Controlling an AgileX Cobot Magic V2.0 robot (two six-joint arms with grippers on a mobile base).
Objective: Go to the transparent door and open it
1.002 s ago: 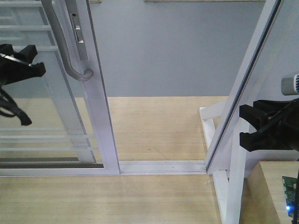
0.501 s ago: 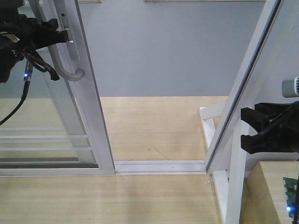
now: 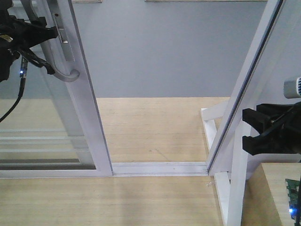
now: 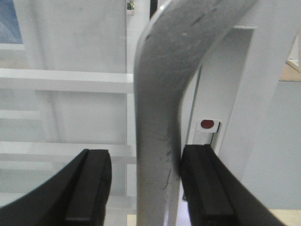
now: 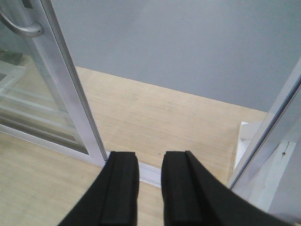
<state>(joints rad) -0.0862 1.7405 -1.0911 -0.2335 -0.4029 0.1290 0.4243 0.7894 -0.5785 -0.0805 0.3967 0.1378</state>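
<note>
Since half a second ago, the transparent door (image 3: pixel 89 117) has slid further to the left along its floor track (image 3: pixel 160 168), widening the gap beside it, and the left gripper (image 3: pixel 47 30) has travelled left with it, staying on the handle (image 3: pixel 66 75). The right gripper (image 3: pixel 248 128) sits where it was.

From the left wrist view, the left gripper (image 4: pixel 148 188) straddles the curved grey handle (image 4: pixel 157 117) with its jaws apart: the pad on the right side of that view touches the metal, while a sliver of daylight shows between the other pad and the bar. A small red dot (image 4: pixel 207 124) shows on the white frame just behind the handle.

The door stands at the left of the front view, upright in its white frame, with thin white bars crossing the glass low down. Beyond the opening lie a pale wooden floor (image 3: pixel 155 127) and a grey wall (image 3: pixel 164 47).

The right gripper (image 5: pixel 149 188) hangs low on the right, beside the other white-framed glass panel (image 3: pixel 254 70), its jaws slightly apart and holding nothing. From its wrist view the door's frame (image 5: pixel 70 94) and the end of the handle (image 5: pixel 21 29) show at upper left
</note>
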